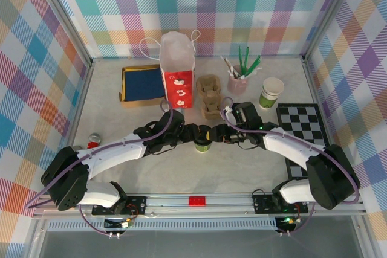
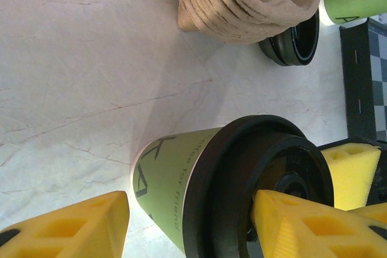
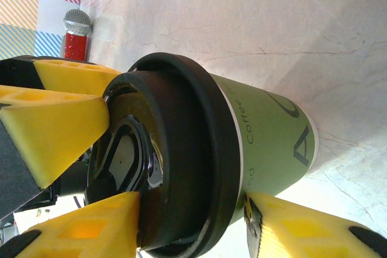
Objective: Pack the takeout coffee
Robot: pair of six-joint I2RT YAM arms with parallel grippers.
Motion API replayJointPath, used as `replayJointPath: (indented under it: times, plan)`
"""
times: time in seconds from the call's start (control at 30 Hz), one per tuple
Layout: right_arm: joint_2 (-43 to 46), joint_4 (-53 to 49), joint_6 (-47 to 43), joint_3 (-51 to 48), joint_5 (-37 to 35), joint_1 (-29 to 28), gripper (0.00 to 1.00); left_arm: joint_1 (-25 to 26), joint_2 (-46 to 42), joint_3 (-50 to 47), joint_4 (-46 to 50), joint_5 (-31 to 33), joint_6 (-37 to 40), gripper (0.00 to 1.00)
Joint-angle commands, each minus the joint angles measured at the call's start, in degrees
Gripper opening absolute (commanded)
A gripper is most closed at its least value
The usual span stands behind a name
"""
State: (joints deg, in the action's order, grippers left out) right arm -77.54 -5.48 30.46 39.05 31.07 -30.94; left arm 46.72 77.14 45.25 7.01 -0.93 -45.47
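Note:
The takeout coffee (image 1: 202, 144), olive-green with a black lid, stands at the table's middle between both arms. My left gripper (image 1: 192, 132) comes at it from the left. In the left wrist view that gripper (image 2: 190, 205) is open: one yellow finger rests on the lid top, the other hangs clear of the cup (image 2: 172, 179) near its base. My right gripper (image 1: 225, 137) reaches in from the right. In the right wrist view it (image 3: 192, 202) is shut on the cup (image 3: 266, 137), one finger on the lid top, the other under the rim.
Behind the cup stand a red bag (image 1: 178, 77), stacked pulp carriers (image 1: 209, 96) and a loose black lid (image 2: 296, 37). Back right are a lidless cup stack (image 1: 271, 93), a pink stirrer holder (image 1: 237, 80) and a checkered mat (image 1: 300, 124). A blue tray (image 1: 143, 84) sits back left, a red microphone (image 1: 94, 143) left.

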Motion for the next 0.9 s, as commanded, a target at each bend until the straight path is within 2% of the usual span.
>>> replayJointPath:
  times: [0.0,0.2,0.77,0.87]
  plan:
    - [-2.5,-13.7,-2.3,-2.2,-12.9,-0.5,0.47,0.6,2.3,-2.6,1.2,-4.4,-0.5,0.57]
    - [-0.1,-16.6,-3.8,2.0,-11.5,-0.4,0.63,0.7,2.5,-1.7,0.3,-5.4,-1.0,0.57]
    - [0.6,-20.9,-6.6,12.6,-7.7,-0.4,0.8,0.4,2.3,0.1,0.8,-4.8,-1.4,0.59]
    - [1.5,-22.3,-6.9,13.7,-8.2,-0.3,0.9,0.3,3.0,0.2,-0.4,-5.9,-1.8,0.6]
